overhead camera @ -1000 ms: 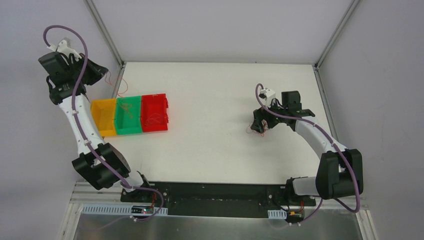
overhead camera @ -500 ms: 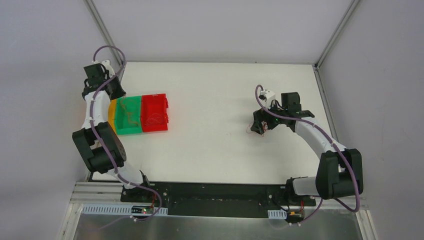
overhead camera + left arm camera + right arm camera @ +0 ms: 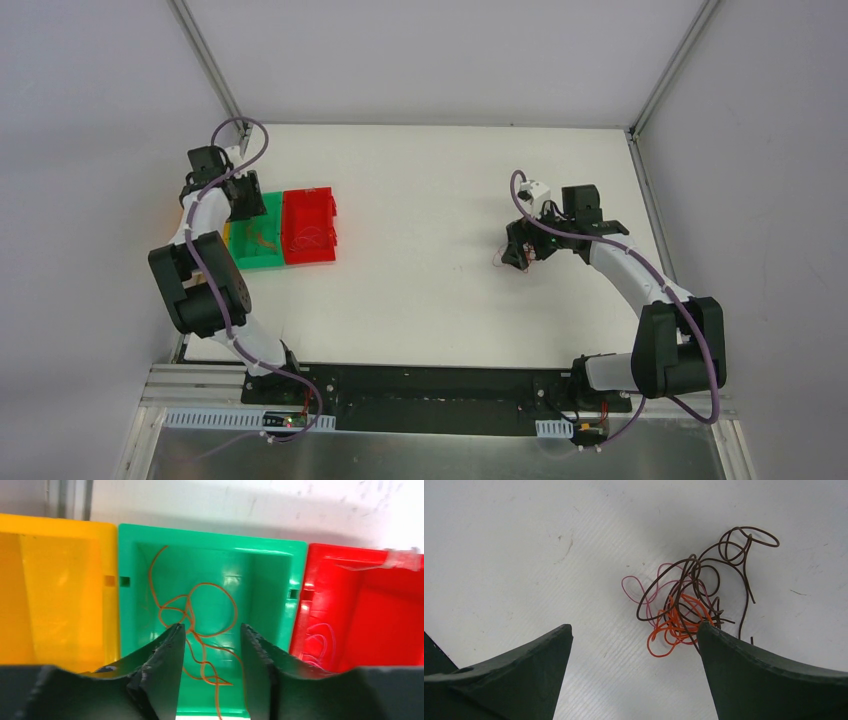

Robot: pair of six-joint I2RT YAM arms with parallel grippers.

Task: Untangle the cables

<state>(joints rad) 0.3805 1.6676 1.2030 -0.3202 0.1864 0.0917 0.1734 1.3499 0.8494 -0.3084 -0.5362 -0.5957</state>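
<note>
We are seeing the left gripper (image 3: 212,630) half-spread over the green bin (image 3: 210,532), the orange wire (image 3: 210,605) inside seemingly lying loose. The right gripper (image 3: 634,627) is gaping wide above the cables (image 3: 684,605).

Left wrist cam crops the yellow plastic bin (image 3: 55,527) on the left and the red plastic bin (image 3: 360,562) on the right. From above, the yellow one's nearly all behind the left arm (image 3: 205,215). The thin orange wire (image 3: 220,587) dips behind the left gripper (image 3: 212,628) fingers (image 3: 162,675). The curly cable clump (image 3: 503,258) is too tiny from above to sort colours.
</note>
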